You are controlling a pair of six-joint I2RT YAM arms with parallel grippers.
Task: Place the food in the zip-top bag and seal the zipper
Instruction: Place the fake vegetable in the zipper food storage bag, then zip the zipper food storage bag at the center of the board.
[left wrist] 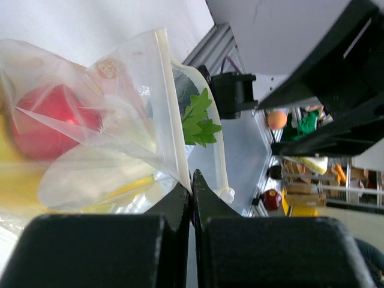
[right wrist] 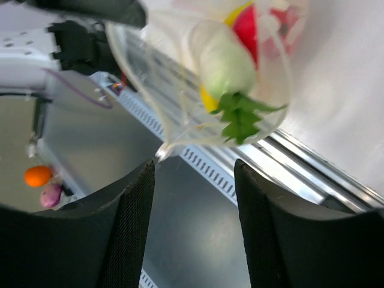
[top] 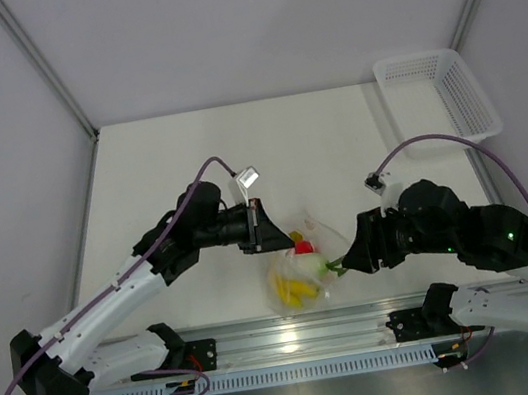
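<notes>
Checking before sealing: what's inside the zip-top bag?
The zip-top bag holds the banana bunch, red fruit and radish, leaves at its mouth. Anything under them is covered.

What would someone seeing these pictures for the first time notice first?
A clear crinkly plastic zip-top bag stands out between the two arms near the table's front edge, with a round red fruit, yellow banana bunch and leafy white radish inside. The left claw pinches its zipper edge; the right claw gapes at its mouth.
</notes>
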